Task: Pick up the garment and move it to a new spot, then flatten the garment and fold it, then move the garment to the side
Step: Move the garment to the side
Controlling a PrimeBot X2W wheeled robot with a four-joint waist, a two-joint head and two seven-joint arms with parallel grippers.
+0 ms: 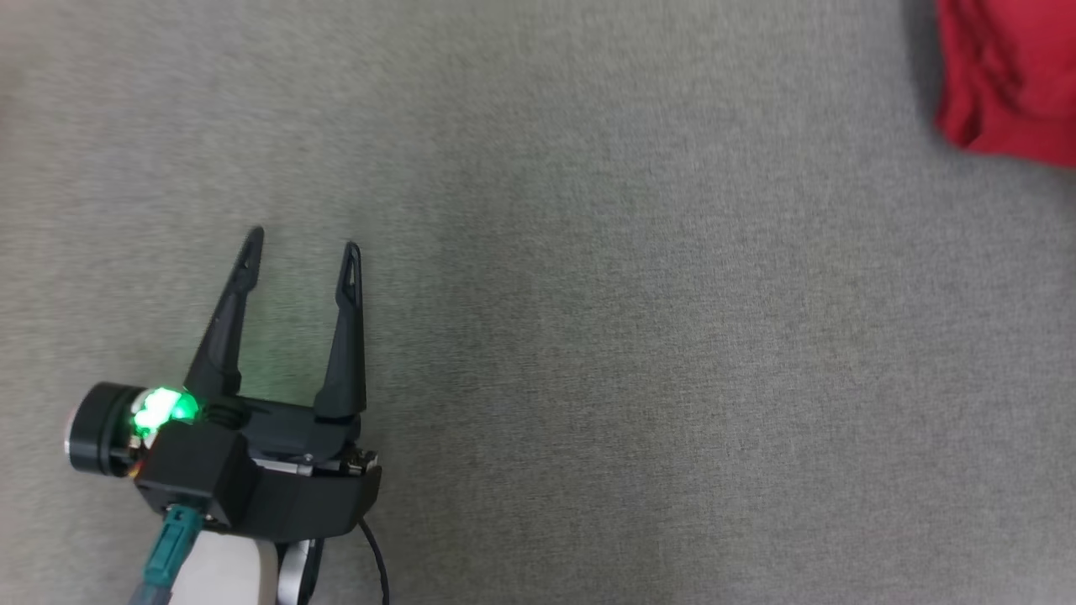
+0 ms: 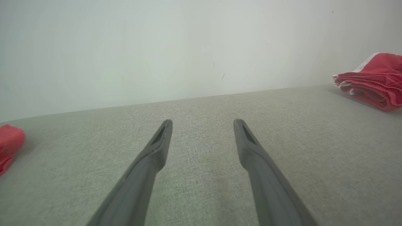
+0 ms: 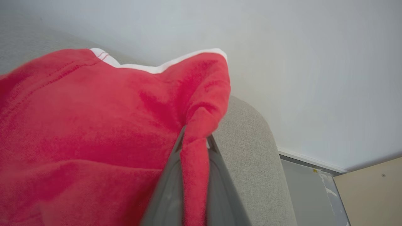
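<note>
The right gripper (image 3: 194,142) is pinching the red garment (image 3: 94,125). The left gripper (image 1: 303,244) is hovering wide open, empty, well left of it

A grey fabric-covered surface (image 1: 588,336) carries a folded red garment (image 1: 1009,76) at its far right corner, and another red cloth (image 2: 9,144) lies well apart at the left.

Head camera looks straight down on the surface (image 1: 630,336). Left wrist camera skims low across it toward a wall (image 2: 157,47); both catch the garment (image 1: 1009,76). Right wrist camera sits right against it.
</note>
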